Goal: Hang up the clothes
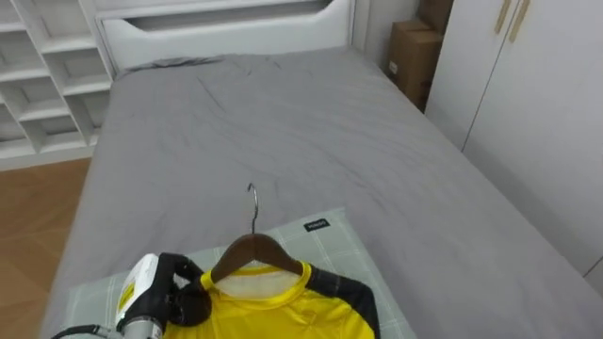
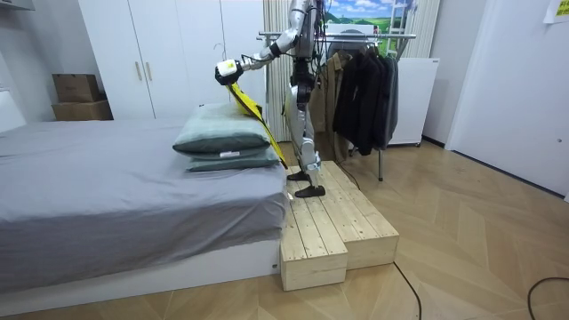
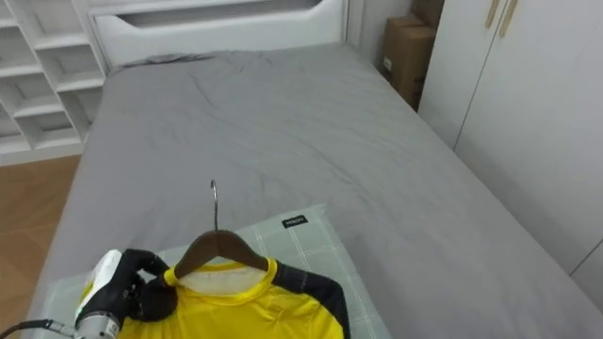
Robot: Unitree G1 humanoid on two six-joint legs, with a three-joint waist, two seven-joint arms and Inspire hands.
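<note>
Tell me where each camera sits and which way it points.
Left eye view: on the robot's head, looking down along the bed; left hand at lower left grips the hanger carrying the yellow shirt.
Right eye view: beside it on the head, same direction, same hand.
Room view: off in the room, side-on to the robot on the wooden platform; arm, torso and legs show.
All three share bed, hand and shirt.

Left arm stretched forward; left hand (image 1: 166, 292) fingers curled, gripping.
</note>
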